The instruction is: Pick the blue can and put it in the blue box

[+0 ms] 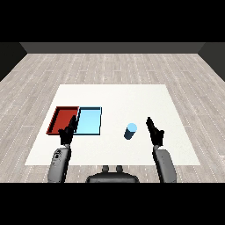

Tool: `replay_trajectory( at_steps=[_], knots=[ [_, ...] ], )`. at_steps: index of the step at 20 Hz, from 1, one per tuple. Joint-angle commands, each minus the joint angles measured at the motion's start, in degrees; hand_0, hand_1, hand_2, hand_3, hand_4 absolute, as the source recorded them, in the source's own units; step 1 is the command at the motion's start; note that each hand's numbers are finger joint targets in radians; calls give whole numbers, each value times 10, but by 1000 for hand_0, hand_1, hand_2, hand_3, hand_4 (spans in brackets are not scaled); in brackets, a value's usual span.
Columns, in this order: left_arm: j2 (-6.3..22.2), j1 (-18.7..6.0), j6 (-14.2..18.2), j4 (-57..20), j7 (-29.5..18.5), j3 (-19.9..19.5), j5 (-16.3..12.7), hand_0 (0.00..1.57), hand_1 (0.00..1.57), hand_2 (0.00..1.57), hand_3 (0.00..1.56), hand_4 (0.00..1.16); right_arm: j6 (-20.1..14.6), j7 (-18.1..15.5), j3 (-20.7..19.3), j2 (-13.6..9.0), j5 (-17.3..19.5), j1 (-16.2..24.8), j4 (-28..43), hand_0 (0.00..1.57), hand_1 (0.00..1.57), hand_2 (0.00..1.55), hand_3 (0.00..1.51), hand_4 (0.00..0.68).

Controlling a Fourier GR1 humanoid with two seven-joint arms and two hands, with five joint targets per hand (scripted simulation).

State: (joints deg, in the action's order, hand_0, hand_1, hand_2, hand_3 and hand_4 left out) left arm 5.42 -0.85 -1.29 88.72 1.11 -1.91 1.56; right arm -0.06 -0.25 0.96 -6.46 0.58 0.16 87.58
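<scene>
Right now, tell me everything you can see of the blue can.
The blue can is a small plain cylinder, light blue on its top and darker blue down its side, with no visible label. It stands upright on the white table, right of the blue tray and left of the right hand. Nothing touches it; it lies outside both trays.

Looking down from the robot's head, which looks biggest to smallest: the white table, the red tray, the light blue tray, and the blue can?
1. White table, by far the largest.
2. Red tray and light blue tray: they look about alike, so I won't rank them.
3. Blue can, the smallest.
</scene>
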Motion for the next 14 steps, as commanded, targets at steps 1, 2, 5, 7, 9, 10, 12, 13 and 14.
replay_trajectory(
  at_steps=[1,2,5,7,9,10,12,13,14],
  knots=[
    [-3,-3,-4,3,-1,-5,1,0,0,0,0,0,14,-2,-16,1,0,-1,6,0,0,0,0,0],
    [-3,-4,-4,7,-2,-7,-2,0,0,0,0,0,20,-3,-24,-6,-7,0,14,0,0,0,0,0],
    [-3,-9,-6,21,-2,-11,-10,0,0,0,0,0,40,-6,-49,-26,-30,-1,33,0,0,0,0,0],
    [-30,-47,-15,80,-114,-12,-46,0,0,0,0,0,73,-66,-41,8,-94,-25,66,0,0,0,0,0],
    [-13,-26,-42,67,-167,-34,-65,0,0,0,0,0,93,-100,-47,9,-110,-11,53,0,0,0,0,0],
    [-32,-15,-34,74,-178,-16,-56,0,0,0,0,0,104,-113,-47,6,-114,4,57,0,0,0,0,0],
    [-17,-12,-52,58,-200,-31,-66,0,0,0,0,0,135,-110,-73,-18,-144,-6,50,0,0,0,0,0],
    [-12,-1,-66,49,-230,-37,-71,0,0,0,0,0,135,-121,-70,-16,-136,-5,43,0,0,0,0,0],
    [-36,10,-55,41,-251,-13,-53,0,0,0,0,0,140,-131,-59,-8,-132,34,68,0,0,0,0,0]
  ],
)
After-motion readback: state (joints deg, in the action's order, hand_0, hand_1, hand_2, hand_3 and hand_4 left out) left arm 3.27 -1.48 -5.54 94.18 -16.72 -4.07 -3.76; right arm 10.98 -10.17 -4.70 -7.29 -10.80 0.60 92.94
